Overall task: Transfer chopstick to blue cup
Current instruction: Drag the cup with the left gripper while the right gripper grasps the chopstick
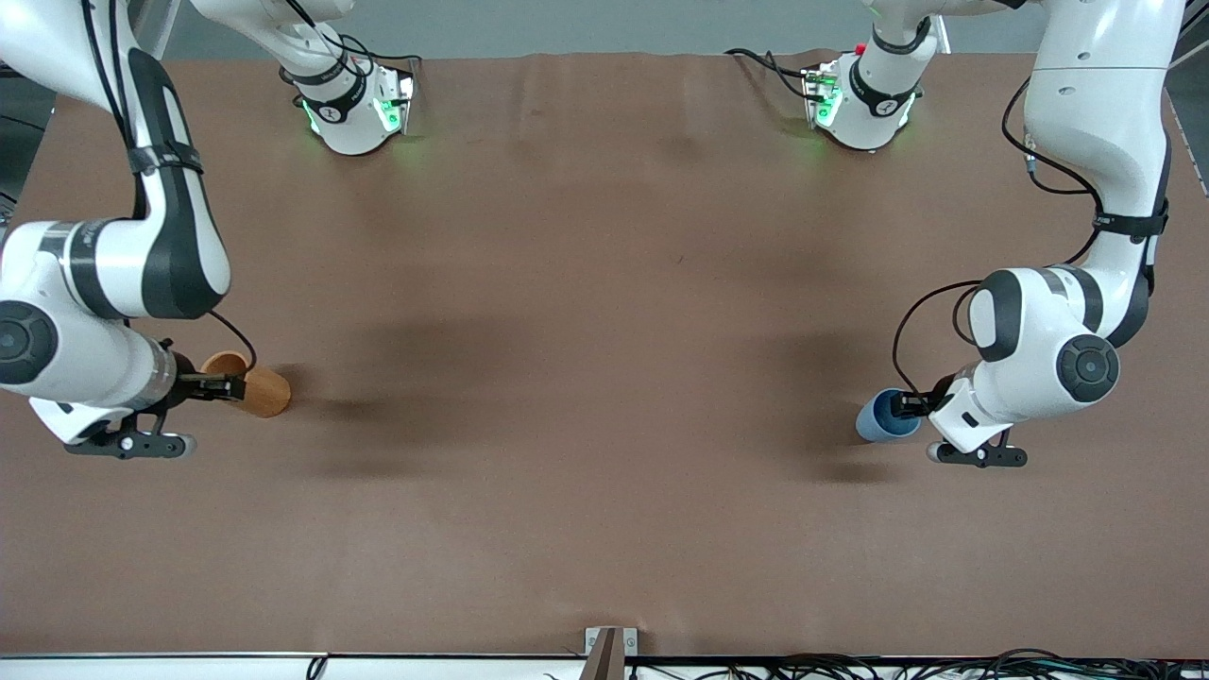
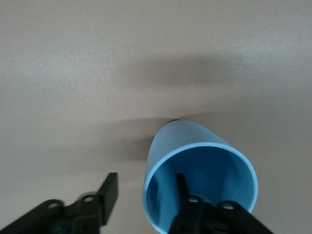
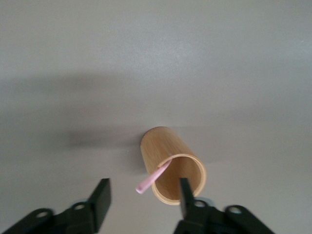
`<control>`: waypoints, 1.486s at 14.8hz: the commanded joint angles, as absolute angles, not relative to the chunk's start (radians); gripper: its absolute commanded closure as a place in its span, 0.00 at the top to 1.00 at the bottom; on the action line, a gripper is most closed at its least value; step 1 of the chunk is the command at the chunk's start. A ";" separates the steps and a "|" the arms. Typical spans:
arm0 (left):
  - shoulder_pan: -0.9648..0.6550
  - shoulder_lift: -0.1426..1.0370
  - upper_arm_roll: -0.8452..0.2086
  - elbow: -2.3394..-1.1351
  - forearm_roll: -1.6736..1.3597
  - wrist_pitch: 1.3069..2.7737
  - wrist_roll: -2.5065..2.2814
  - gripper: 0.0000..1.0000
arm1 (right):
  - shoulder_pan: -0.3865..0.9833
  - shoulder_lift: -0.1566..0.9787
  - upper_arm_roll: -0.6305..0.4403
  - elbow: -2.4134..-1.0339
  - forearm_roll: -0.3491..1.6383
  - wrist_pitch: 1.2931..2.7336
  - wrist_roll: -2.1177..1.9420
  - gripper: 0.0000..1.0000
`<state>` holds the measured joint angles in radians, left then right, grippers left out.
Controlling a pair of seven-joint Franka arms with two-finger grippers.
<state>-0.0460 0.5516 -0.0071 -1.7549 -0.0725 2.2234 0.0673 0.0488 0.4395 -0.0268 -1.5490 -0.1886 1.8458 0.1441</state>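
The blue cup (image 1: 880, 417) stands upright toward the left arm's end of the table. My left gripper (image 1: 912, 404) is open at its rim. In the left wrist view one finger (image 2: 184, 192) is inside the blue cup (image 2: 190, 146) and the other is outside, with the wall between them. An orange-brown wooden cup (image 1: 253, 383) stands toward the right arm's end. My right gripper (image 1: 215, 386) is open over it. In the right wrist view a pale-pink chopstick (image 3: 152, 179) leans out of the wooden cup (image 3: 168, 156), its tip between the open fingers of my right gripper (image 3: 144, 195). The chopstick is hidden in the front view.
A brown cloth (image 1: 604, 378) covers the table. A small metal bracket (image 1: 609, 650) sits at the table edge nearest the front camera.
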 commanded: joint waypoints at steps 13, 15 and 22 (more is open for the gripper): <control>-0.141 0.505 -0.305 -1.556 0.033 2.108 -0.628 0.00 | 0.034 0.462 -0.025 -1.575 -0.235 1.867 0.189 0.21; -0.211 0.555 -0.339 -1.522 0.089 2.108 -0.812 0.00 | 0.034 0.462 -0.025 -1.578 -0.233 1.855 0.187 0.19; -0.397 0.704 -0.341 -1.431 0.158 2.125 -1.060 0.00 | 0.031 0.448 -0.026 -1.568 -0.235 1.855 0.173 0.04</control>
